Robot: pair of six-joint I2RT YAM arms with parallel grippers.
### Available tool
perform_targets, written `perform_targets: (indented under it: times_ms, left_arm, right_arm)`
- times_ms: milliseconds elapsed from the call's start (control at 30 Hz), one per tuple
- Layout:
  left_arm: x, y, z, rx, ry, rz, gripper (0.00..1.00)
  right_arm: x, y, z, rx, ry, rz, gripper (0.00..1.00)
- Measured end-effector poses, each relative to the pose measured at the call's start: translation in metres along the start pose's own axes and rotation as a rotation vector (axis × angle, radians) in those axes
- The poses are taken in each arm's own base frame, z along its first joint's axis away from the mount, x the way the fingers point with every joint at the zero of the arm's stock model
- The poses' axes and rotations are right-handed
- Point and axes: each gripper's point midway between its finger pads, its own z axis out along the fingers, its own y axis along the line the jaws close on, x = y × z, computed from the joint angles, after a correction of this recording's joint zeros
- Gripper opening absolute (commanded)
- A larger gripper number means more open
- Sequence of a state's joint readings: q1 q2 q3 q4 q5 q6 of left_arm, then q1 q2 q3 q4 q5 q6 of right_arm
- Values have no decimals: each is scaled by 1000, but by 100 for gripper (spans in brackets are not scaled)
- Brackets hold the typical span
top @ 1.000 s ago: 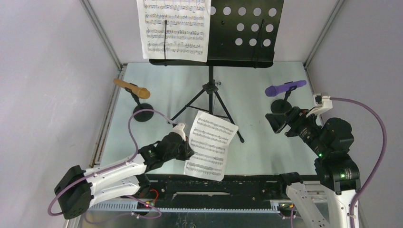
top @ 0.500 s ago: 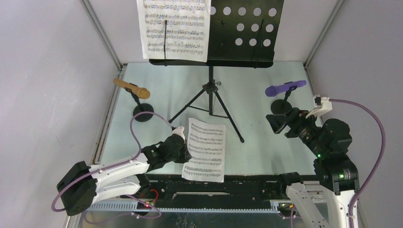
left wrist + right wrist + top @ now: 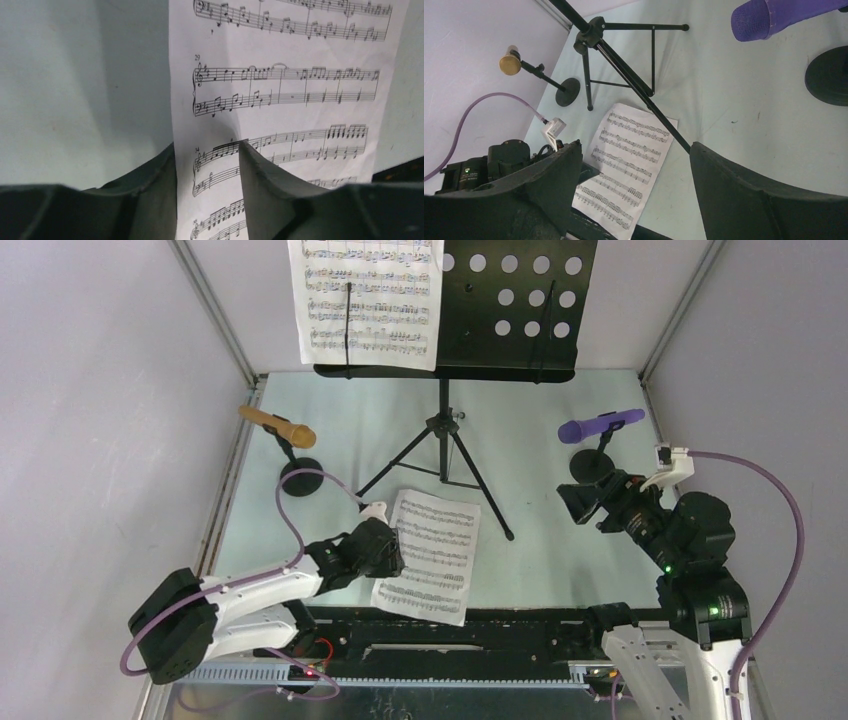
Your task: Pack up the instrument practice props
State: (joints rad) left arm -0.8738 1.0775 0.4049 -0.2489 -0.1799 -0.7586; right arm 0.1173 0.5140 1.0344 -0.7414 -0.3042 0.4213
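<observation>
One sheet (image 3: 432, 558) lay on the table (image 3: 545, 540) | left gripper (image 3: 206, 146) stood part-open astride its edge | right gripper (image 3: 635, 146) gaped wide, empty, near purple mic (image 3: 600, 425).

The black perforated music rack (image 3: 470, 310) looks like matt painted metal. By the rack's legs, the sheet-music page (image 3: 430, 555) is thin matt white paper on a smooth, pale table (image 3: 540, 430).

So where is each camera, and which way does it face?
Top external: above, behind the arms, looking down at the table; both arms show.
Left wrist: on the left arm, close on the loose page between its fingers.
Right wrist: on the right arm, facing left past its fingers toward the tripod.
Shared: all show that page.
</observation>
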Motion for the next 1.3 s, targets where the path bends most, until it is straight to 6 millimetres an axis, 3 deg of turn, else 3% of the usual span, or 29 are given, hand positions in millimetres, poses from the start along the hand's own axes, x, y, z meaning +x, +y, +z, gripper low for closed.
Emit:
perform_targets:
  times_ms: [200, 400, 633, 833, 1133, 1300]
  left_arm:
    - [-23, 2, -4, -44, -60, 2, 77]
    - [-66, -15, -31, -23, -175, 6, 79]
    - [-97, -26, -92, 92, -326, 12, 79]
    - [-124, -47, -169, 232, -459, 60, 79]
    - [-204, -66, -319, 357, -769, 112, 74]
    - [-244, -78, -372, 342, -883, 177, 73]
  right_arm:
    - [-1, 0, -2, 3, -9, -4, 87]
    - [-1, -2, -2, 11, -11, -12, 88]
    - [-2, -5, -4, 28, -21, -21, 91]
    - [-3, -2, -3, 15, -24, -18, 91]
    - [-3, 34, 8, -193, 40, -7, 90]
    - [-6, 53, 8, -290, 61, -12, 89]
